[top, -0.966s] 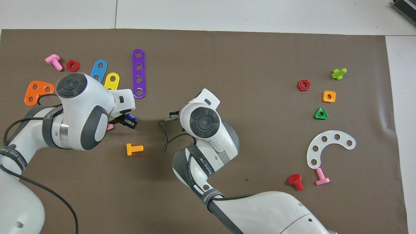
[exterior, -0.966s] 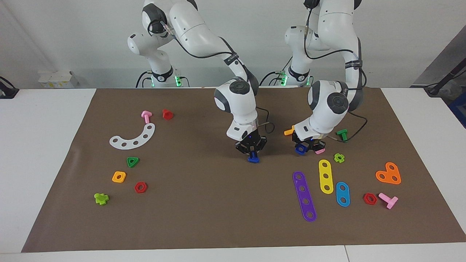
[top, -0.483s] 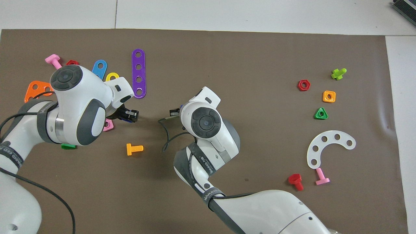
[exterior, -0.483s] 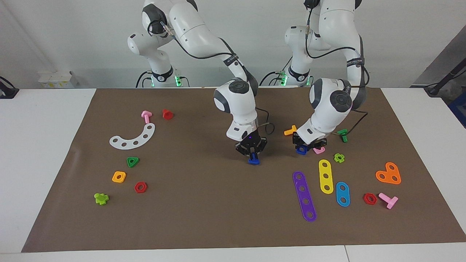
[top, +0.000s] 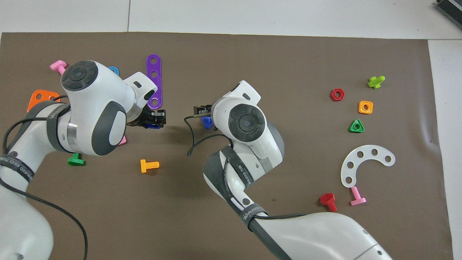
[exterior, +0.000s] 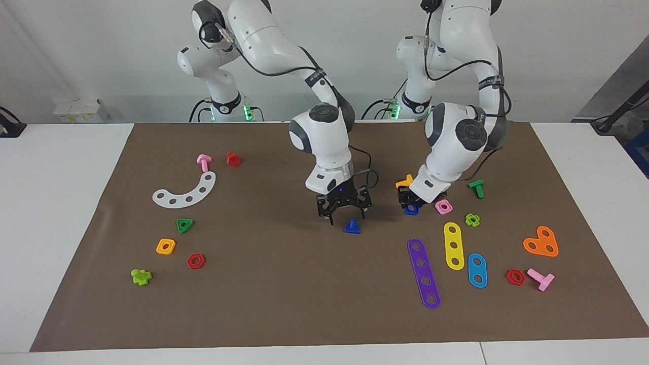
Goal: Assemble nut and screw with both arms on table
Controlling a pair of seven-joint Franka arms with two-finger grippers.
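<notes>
1. At the middle of the counter (exterior: 101, 213), we see the screw (exterior: 352, 226) standing alone on the brown mat, head down and shank up, free of any grip.
2. Our right gripper (exterior: 344, 213) hangs just above it with its fingers spread wide and empty.
3. Our left gripper (exterior: 410, 203) sits low over the mat toward the left arm's end, fingers closed on the nut (exterior: 411, 209), with the pink nut (exterior: 443, 206) just beside it.
4. We judge both pieces light, rigid and smooth plastic, so they should slip or tip if pinched off-centre.
5. We would take the screw by its wide flat head, leaving the stubby shank clear.
6. We would keep the nut held by its flat sides, with the centre hole unobstructed.
</notes>
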